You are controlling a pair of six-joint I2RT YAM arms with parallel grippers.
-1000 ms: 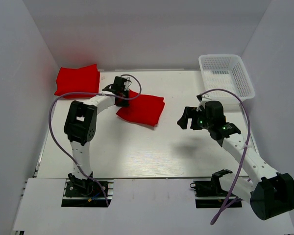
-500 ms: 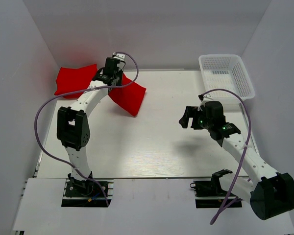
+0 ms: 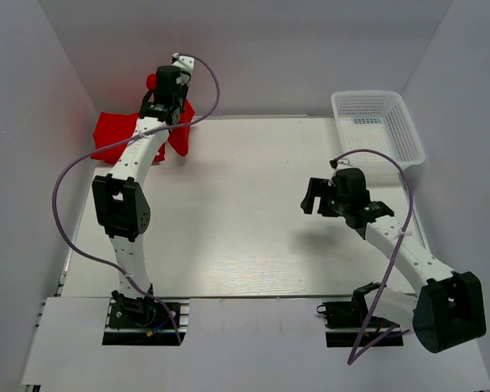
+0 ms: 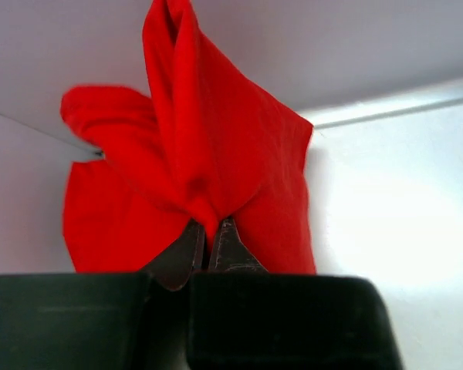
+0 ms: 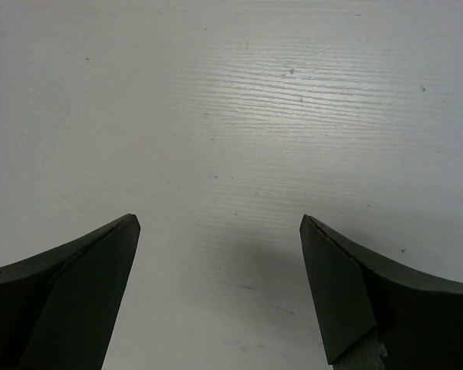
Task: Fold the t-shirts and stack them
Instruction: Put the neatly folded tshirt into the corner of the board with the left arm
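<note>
By the far-left stack [image 3: 113, 137], left gripper [image 4: 213, 235] pinches a dangling t-shirt [image 4: 231, 154].
That thin hold could slip, unfolding it; right gripper [image 5: 216, 270] gapes wide.

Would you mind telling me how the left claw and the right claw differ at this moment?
The left claw is shut, pinching a red t-shirt; the right claw stands wide open and empty. The left claw is raised by the far-left corner, near a second red t-shirt lying there; the right claw hovers over the white table. Both are dark two-finger claws.
</note>
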